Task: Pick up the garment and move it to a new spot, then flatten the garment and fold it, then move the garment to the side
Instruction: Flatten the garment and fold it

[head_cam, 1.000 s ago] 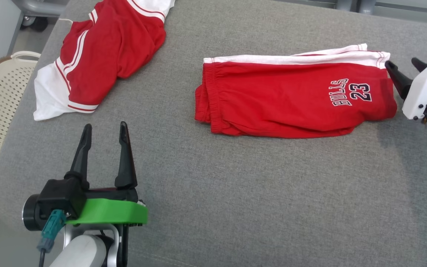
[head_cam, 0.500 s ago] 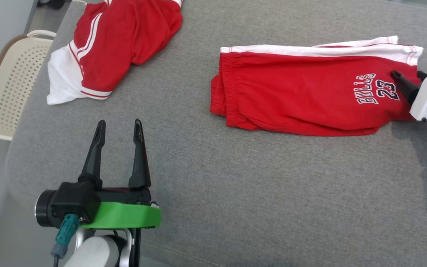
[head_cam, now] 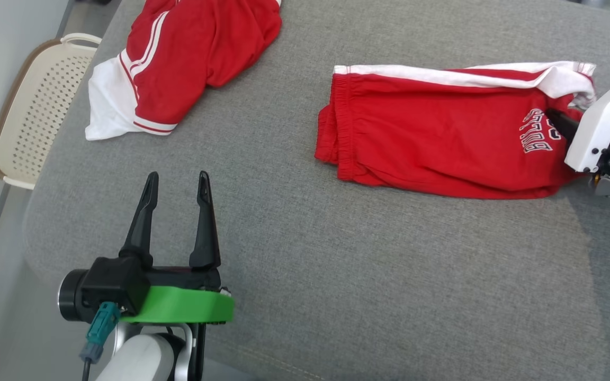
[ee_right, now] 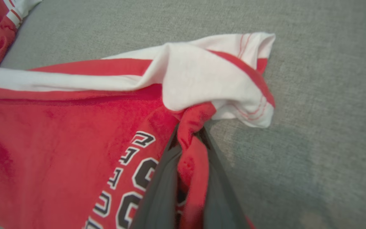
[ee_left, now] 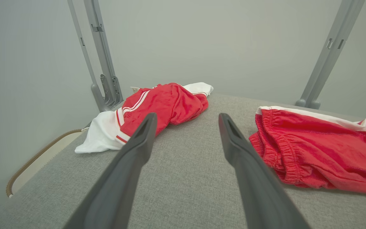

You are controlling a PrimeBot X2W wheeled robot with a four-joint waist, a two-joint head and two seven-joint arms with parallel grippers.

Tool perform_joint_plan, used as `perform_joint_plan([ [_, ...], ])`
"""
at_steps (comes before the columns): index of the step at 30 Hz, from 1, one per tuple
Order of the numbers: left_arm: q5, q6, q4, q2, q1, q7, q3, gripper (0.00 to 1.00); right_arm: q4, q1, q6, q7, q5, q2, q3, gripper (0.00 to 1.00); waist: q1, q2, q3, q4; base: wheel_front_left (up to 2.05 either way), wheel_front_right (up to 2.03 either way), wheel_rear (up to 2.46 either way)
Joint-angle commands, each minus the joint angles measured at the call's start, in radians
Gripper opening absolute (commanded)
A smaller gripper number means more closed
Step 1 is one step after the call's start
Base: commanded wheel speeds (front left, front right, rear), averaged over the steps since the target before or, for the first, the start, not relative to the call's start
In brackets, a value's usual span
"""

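Observation:
The garment [head_cam: 432, 143] is a pair of red shorts with a white side stripe and "BULLS" lettering, folded flat on the grey table at the right. My right gripper [head_cam: 562, 119] is shut on its right hem, which bunches up between the dark fingers [ee_right: 157, 194]; the white stripe end [ee_right: 208, 79] curls up above them. Those shorts [ee_left: 316, 152] also lie at the right in the left wrist view. My left gripper [head_cam: 175, 182] hovers open over bare cloth at the lower left, holding nothing, its fingers [ee_left: 138, 143] spread apart.
A second red and white garment [head_cam: 188, 58] lies crumpled at the table's far left. A cream perforated basket [head_cam: 35, 111] stands on the floor beyond the left edge. Grey metal frame posts [ee_left: 103, 63] rise behind the table.
My right gripper slid in over the shorts' right hem and closed on it, bunching and lifting the fabric. The head camera shifted, so the whole scene slid rightward. The left gripper stayed open.

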Motion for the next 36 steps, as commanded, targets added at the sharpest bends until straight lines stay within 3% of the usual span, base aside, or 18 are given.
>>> perform_joint_plan([
  [1, 0.001, -0.007, 0.008, 0.000, 0.020, -0.001, 0.006, 1.00, -0.008, 0.027, 0.001, 0.009, 0.019, 0.001, -0.009, 0.00, 0.0000, 0.0091, -0.014, -0.015, 0.00, 0.00, 0.00],
  [5, -0.019, -0.033, 0.033, 0.019, 0.035, -0.001, 0.023, 1.00, -0.049, 0.066, 0.001, 0.016, 0.066, 0.008, -0.031, 0.00, 0.0000, 0.0091, -0.050, -0.061, 0.00, 0.00, 0.00],
  [13, -0.062, -0.104, 0.080, 0.070, 0.094, -0.001, 0.061, 1.00, -0.105, 0.243, 0.000, 0.033, 0.174, -0.040, -0.119, 0.00, 0.0000, 0.0091, -0.148, -0.185, 0.00, 0.00, 0.00],
  [25, -0.076, -0.176, 0.140, 0.086, 0.169, -0.001, 0.106, 1.00, -0.108, 0.531, 0.001, 0.114, 0.296, -0.125, -0.354, 0.00, 0.0000, 0.0091, -0.224, -0.311, 0.00, 0.00, 0.00],
  [30, -0.065, -0.187, 0.153, 0.077, 0.168, -0.001, 0.112, 1.00, -0.229, 0.568, 0.001, 0.166, 0.363, -0.064, -0.430, 0.00, 0.0000, 0.0091, -0.217, -0.344, 0.00, 0.00, 0.00],
  [36, -0.055, -0.198, 0.169, 0.073, 0.146, 0.001, 0.105, 1.00, -0.448, 0.530, 0.001, 0.229, 0.382, 0.071, -0.424, 0.00, 0.0000, 0.0091, -0.206, -0.371, 0.00, 0.00, 0.00],
])
